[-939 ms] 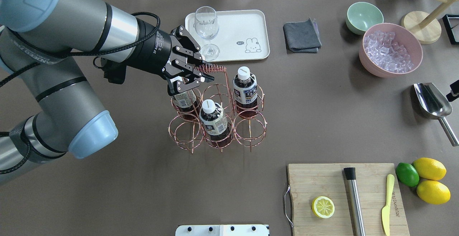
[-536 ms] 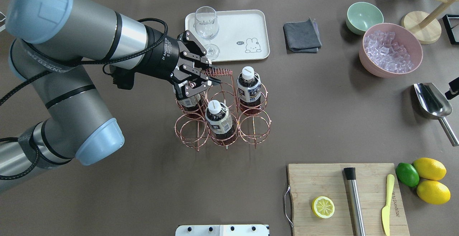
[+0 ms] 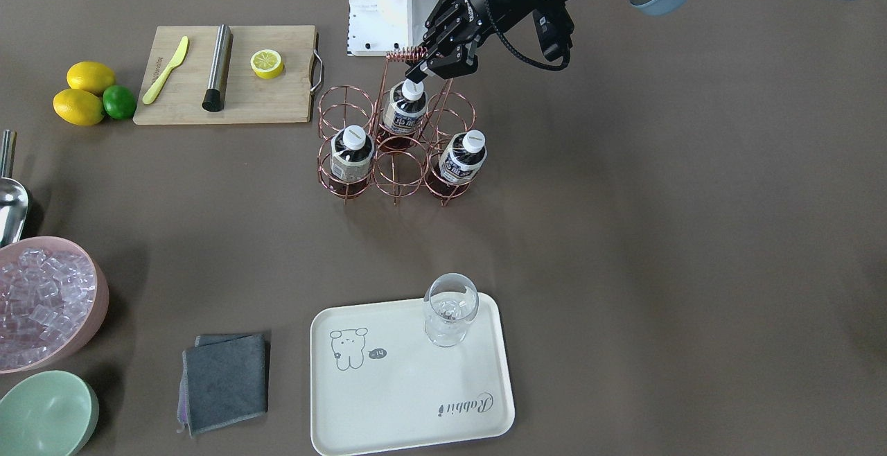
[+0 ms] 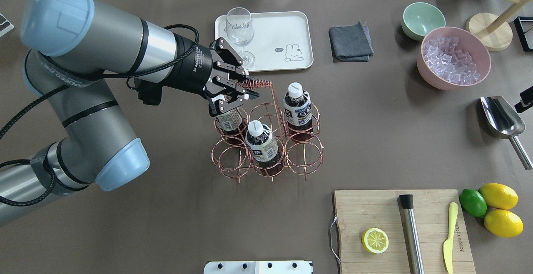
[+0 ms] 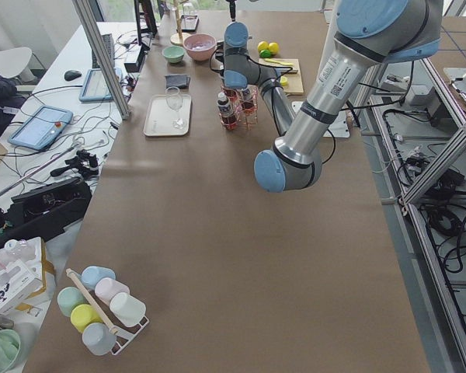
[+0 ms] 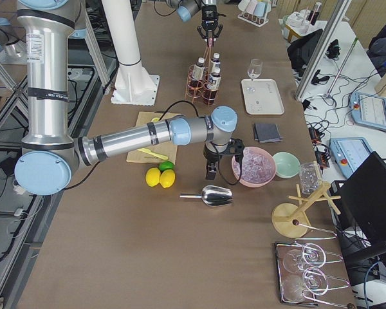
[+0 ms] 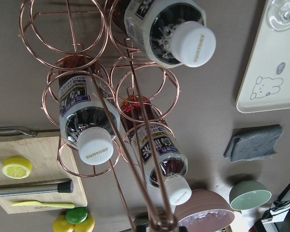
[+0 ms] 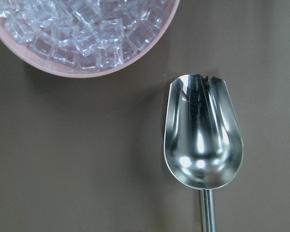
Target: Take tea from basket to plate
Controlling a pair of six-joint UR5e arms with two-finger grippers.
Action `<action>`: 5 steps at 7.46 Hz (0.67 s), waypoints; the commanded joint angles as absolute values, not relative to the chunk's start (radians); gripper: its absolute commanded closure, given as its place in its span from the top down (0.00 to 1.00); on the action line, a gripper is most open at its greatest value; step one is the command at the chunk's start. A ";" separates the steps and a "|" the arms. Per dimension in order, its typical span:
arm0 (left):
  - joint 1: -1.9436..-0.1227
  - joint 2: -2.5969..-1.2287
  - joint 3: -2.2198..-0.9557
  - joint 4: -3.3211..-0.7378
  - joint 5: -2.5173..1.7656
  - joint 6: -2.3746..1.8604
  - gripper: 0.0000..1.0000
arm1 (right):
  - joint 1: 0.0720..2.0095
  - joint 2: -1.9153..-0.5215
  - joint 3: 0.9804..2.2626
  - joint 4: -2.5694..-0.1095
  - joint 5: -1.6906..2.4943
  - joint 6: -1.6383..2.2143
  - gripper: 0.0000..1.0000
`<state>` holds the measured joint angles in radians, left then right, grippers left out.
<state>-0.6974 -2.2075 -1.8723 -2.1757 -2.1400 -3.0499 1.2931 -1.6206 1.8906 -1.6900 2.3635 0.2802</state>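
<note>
Left claw (image 4: 249, 92) pinched shut on coil handle (image 4: 261, 84) of basket (image 4: 213, 153) | three teas (image 4: 261, 143) in cells | plate (image 4: 291, 24) beyond, glass (image 4: 240, 32) on its corner | guess: I'm holding the handle to shift the basket, not pick tea.

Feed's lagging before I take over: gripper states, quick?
Left gripper: closed on the basket handle.
Right gripper: open, empty.

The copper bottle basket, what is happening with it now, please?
The left end effector is closed on the coiled handle of the basket, not on a bottle. All three tea bottles stand in its cells, so none has reached the plate, where only a wine glass stands. The right end effector hangs above the metal scoop beside the ice bowl; it is open and empty.
</note>
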 commanded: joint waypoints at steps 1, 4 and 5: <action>-0.696 -2.207 -1.868 -2.184 -2.134 -3.053 0.00 | 1.293 -1.621 1.927 -1.689 2.401 0.282 1.00; -0.696 -2.203 -1.868 -2.197 -2.134 -3.053 0.00 | 1.278 -1.530 1.918 -1.689 2.450 0.380 1.00; -0.696 -2.197 -1.868 -2.198 -2.134 -3.053 0.00 | 1.237 -1.455 1.917 -1.693 2.457 0.499 1.00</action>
